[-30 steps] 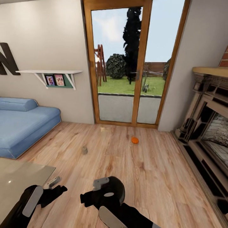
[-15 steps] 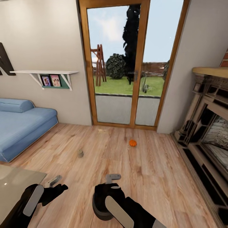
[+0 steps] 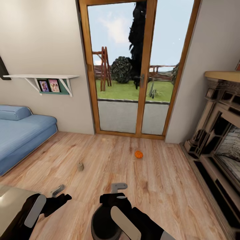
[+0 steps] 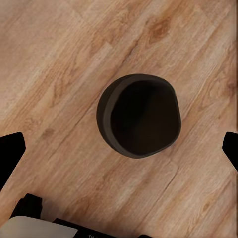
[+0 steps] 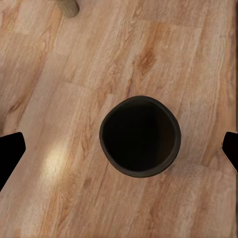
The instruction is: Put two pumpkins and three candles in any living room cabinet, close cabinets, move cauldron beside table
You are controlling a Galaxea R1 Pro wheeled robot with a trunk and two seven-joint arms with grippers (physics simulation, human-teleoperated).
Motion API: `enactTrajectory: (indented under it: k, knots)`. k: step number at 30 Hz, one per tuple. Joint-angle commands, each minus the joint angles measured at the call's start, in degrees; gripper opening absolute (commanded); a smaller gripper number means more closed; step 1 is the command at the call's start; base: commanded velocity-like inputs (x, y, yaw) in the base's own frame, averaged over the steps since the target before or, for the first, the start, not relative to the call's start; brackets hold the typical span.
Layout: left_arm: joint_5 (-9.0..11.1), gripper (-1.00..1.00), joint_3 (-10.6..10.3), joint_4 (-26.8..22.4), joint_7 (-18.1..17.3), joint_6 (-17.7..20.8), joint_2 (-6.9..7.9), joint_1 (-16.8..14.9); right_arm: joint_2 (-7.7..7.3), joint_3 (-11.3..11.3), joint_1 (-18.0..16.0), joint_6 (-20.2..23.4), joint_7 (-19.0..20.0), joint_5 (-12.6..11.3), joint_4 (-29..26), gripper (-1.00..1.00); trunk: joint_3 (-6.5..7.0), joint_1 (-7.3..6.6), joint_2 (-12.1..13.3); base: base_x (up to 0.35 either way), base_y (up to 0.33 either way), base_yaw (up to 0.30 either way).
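An orange pumpkin [image 3: 138,154] lies on the wood floor in front of the glass door. A squat grey candle [image 3: 80,166] stands on the floor to its left, and the candle [image 5: 69,6] also sits at the edge of the right wrist view. The black cauldron [image 3: 99,222] stands on the floor below my right arm, partly hidden by it. Both wrist views look down into the cauldron [image 4: 141,115] [image 5: 140,136] from above. My left gripper [image 3: 57,191] [image 4: 119,151] and right gripper [image 3: 118,187] [image 5: 119,151] are open and hold nothing. A corner of the glass-topped table [image 3: 8,195] shows at the lower left.
A blue sofa [image 3: 20,133] stands along the left wall under a white shelf [image 3: 41,77] with photos. The wood-framed glass door [image 3: 133,73] is straight ahead. A stone fireplace [image 3: 220,140] juts out on the right.
The whole view has shifted, so the camera moved: sofa and table slid left, less fireplace shows. My right wrist turned, its finger now pointing up. The cauldron sits lower in the picture.
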Motion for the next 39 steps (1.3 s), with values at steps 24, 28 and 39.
enactTrajectory:
  k: [24, 28, 39]
  knots:
    - [0.64, 1.0, 0.04, -0.02, 0.53, 0.22, 0.0, -0.03, 0.0, 0.05, -0.07, 0.17, -0.41, -0.46, -0.06, 1.0, 0.18, 0.02, -0.04, 0.143, 0.05, -0.03]
    - [0.67, 1.0, 0.04, -0.03, 0.57, 0.22, 0.0, -0.03, 0.0, 0.02, -0.07, 0.17, -0.41, -0.46, -0.06, 1.0, 0.18, 0.02, -0.04, 0.129, 0.134, 0.0]
    - [0.64, 1.0, 0.04, -0.03, 0.6, 0.22, -0.19, -0.03, 0.0, 0.0, -0.07, 0.17, -0.38, -0.51, 0.02, 1.0, 0.22, 0.02, -0.04, 0.199, 0.109, -0.008]
